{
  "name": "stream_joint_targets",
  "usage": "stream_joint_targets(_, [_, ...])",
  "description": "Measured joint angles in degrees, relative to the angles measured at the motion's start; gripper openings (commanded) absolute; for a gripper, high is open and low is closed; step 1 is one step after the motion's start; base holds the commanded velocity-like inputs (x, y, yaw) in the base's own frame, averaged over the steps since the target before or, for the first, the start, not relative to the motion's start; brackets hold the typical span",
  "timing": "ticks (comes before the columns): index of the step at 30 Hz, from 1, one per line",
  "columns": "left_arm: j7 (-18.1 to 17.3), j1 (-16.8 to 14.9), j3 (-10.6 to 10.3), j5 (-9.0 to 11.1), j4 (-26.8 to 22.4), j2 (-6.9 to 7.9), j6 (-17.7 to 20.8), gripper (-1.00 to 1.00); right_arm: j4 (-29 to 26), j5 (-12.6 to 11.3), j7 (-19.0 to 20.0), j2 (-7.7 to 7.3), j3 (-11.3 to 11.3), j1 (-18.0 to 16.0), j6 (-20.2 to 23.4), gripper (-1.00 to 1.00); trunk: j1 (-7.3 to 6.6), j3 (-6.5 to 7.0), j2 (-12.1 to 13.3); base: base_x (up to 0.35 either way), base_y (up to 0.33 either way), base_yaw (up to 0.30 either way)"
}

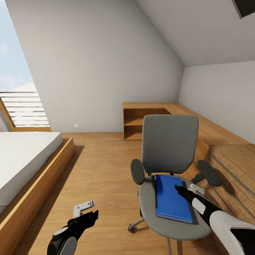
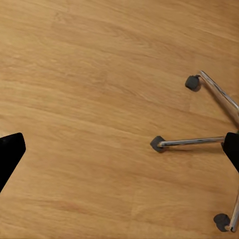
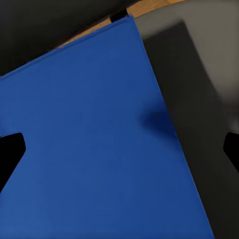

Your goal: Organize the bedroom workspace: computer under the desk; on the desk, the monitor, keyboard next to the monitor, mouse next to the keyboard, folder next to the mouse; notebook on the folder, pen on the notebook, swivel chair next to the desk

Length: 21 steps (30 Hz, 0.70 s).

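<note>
We hover the right gripper (image 1: 181,191), jaws spread, over the folder (image 1: 172,198) at lower right; next we grasp its edge.

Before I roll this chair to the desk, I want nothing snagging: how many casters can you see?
3 in the left wrist view: one caster farthest up, one mid-frame, one near the corner. Others may be hidden.

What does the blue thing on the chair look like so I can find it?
Find the grey swivel chair standing on the wooden floor. On its seat lies the folder, flat and rectangular. It is the only bright blue thing, with a black edge along one side.
</note>
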Motion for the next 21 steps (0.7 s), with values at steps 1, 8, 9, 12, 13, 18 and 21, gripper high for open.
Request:
stream_joint_targets(1, [0.0,0.0,0.0,0.0,0.01,0.0,0.0,1.0,0.0,0.01,0.0,0.0,0.0,0.0,0.0,1.0,0.22,-0.18,-0.4,0.0,0.0,0.0])
stream_joint_targets(8, [0.0,0.0,0.0,0.0,0.0,0.0,0.0,1.0,-0.01,0.03,-0.01,0.01,0.01,0.0,-0.07,1.0,1.76,-1.44,-3.21,0.0,0.0,0.0])
stream_joint_targets(9, [0.0,0.0,0.0,0.0,0.01,0.0,0.0,1.0,0.0,0.03,-0.01,0.01,0.01,0.0,-0.07,1.0,1.98,-1.62,-3.61,0.0,0.0,0.0])
stream_joint_targets(12, [0.0,0.0,0.0,0.0,0.01,0.0,0.0,1.0,-0.03,0.03,-0.01,0.01,0.01,0.0,-0.08,1.0,2.64,-2.15,-4.81,0.0,0.0,0.0])
stream_joint_targets(13, [0.0,0.0,0.0,0.0,0.01,0.0,0.0,1.0,-0.03,0.03,-0.01,0.01,0.01,0.0,-0.08,1.0,2.86,-2.33,-5.22,0.0,0.0,0.0])
stream_joint_targets(18, [0.0,0.0,0.0,0.0,0.01,0.0,0.0,1.0,-0.03,0.03,-0.01,0.01,0.01,0.0,-0.08,1.0,3.95,-3.23,-7.22,0.0,0.0,0.0])
stream_joint_targets(21, [0.0,0.0,0.0,0.0,0.01,0.0,0.0,1.0,0.0,0.04,-0.01,0.06,0.07,0.0,-0.12,1.0,4.61,-3.77,-8.42,0.0,0.0,0.0])
